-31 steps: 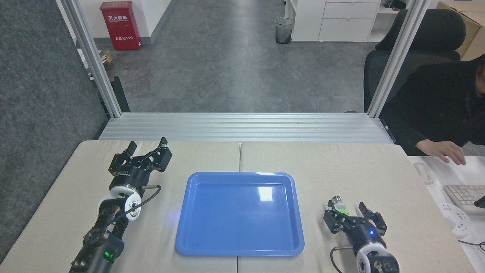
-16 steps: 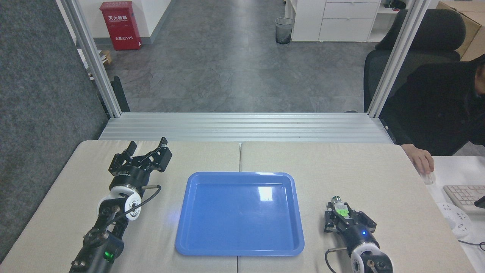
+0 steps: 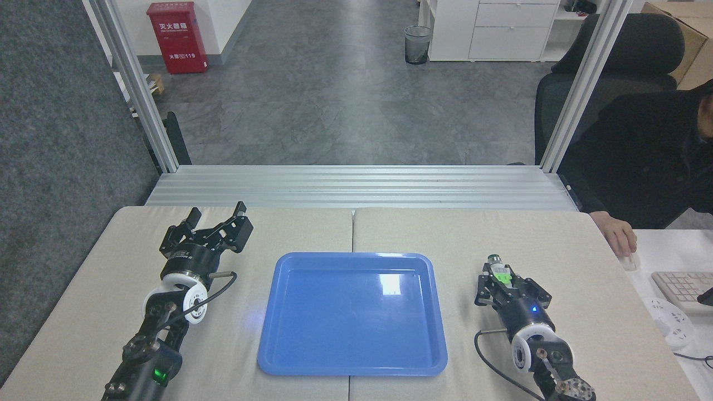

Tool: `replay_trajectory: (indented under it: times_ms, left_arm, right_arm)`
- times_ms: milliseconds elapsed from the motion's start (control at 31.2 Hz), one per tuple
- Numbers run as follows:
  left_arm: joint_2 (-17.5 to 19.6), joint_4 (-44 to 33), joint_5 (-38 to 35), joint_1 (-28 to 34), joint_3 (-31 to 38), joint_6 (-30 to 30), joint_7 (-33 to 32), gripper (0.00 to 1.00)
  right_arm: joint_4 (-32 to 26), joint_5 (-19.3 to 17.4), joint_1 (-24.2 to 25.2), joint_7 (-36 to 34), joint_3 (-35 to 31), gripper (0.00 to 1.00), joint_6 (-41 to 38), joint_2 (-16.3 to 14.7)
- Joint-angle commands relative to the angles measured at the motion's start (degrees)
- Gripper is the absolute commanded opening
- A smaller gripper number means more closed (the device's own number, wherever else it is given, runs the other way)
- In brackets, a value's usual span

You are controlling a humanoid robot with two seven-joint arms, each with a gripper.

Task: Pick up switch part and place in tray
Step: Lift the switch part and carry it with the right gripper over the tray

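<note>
The switch part [image 3: 499, 271] shows a silver body, a green block and a whitish base. My right gripper [image 3: 506, 280] is shut on the switch part, holding it to the right of the tray, with the silver end pointing away from me. The blue tray [image 3: 352, 356] lies flat in the middle of the table and holds nothing. My left gripper [image 3: 216, 212] hovers above the table to the left of the tray, open, with nothing between its fingers.
A person in a dark sleeve sits at the far right, with a hand [image 3: 617, 235] on a mouse beside a keyboard [image 3: 682, 287]. An aluminium frame rail [image 3: 356, 186] runs along the table's far edge. A seam [image 3: 352, 228] splits the beige table top.
My right gripper closed on the switch part, then moved away from me with it, by the look of it lifted. The person's hand shifted left onto the mouse. The left arm stayed still.
</note>
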Motion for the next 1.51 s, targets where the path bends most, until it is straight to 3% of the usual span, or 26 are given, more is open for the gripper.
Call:
replay_trajectory:
  times_ms: [0, 96, 256, 416, 705, 833, 897, 961, 1025, 1057, 1153, 1313, 1473]
  left_arm:
    - [0.0, 0.0, 0.0, 0.0, -0.1, 0.0, 0.0, 1.0]
    - [0.0, 0.0, 0.0, 0.0, 0.0, 0.0, 0.0, 1.0]
    - [0.0, 0.0, 0.0, 0.0, 0.0, 0.0, 0.0, 1.0]
    - [0.0, 0.0, 0.0, -0.1, 0.0, 0.0, 0.0, 1.0]
    - [0.0, 0.0, 0.0, 0.0, -0.1, 0.0, 0.0, 1.0]
    - [0.0, 0.0, 0.0, 0.0, 0.0, 0.0, 0.0, 1.0]
    - [0.0, 0.0, 0.0, 0.0, 0.0, 0.0, 0.0, 1.0]
    - [0.0, 0.0, 0.0, 0.0, 0.0, 0.0, 0.0, 1.0]
    - [0.0, 0.0, 0.0, -0.1, 0.0, 0.0, 0.0, 1.0]
    - [0.0, 0.0, 0.0, 0.0, 0.0, 0.0, 0.0, 1.0]
    - [0.0, 0.0, 0.0, 0.0, 0.0, 0.0, 0.0, 1.0]
    - [0.0, 0.0, 0.0, 0.0, 0.0, 0.0, 0.0, 1.0]
    - [0.0, 0.0, 0.0, 0.0, 0.0, 0.0, 0.0, 1.0]
  right_arm:
    - [-7.7, -0.2, -4.0, 1.7, 3.7, 0.0, -0.1, 7.5]
    - [-8.7, -0.1, -3.8, 1.7, 10.5, 0.0, 0.0, 9.5]
    - [-10.0, 0.9, -3.7, 1.7, 20.8, 0.0, 0.7, 10.4]
    - [-8.3, 2.1, -3.7, 2.3, 27.3, 0.0, 1.7, 11.8]
    - [6.4, 4.3, -3.8, 3.5, 30.4, 0.0, 1.8, 15.6]
    - [8.4, 4.1, -3.8, 3.4, 30.3, 0.0, 1.4, 16.1]
    - [8.3, 3.5, -3.8, 3.4, 29.9, 0.11, 1.4, 16.1]
    - [8.3, 3.4, -4.0, 3.4, 29.6, 0.28, 1.3, 16.1]
    - [8.1, 3.2, -4.1, 2.9, 29.5, 0.77, 1.4, 16.2]
    - [8.0, 3.2, -4.2, 2.8, 29.4, 0.91, 1.4, 16.3]
    - [7.8, 3.2, -4.3, 2.6, 27.8, 0.98, 1.3, 16.4]
    - [6.3, 2.1, -6.3, -0.2, 19.5, 0.98, 0.6, 17.6]
    - [4.9, 0.2, -10.2, -0.7, 9.1, 0.98, -0.9, 16.6]
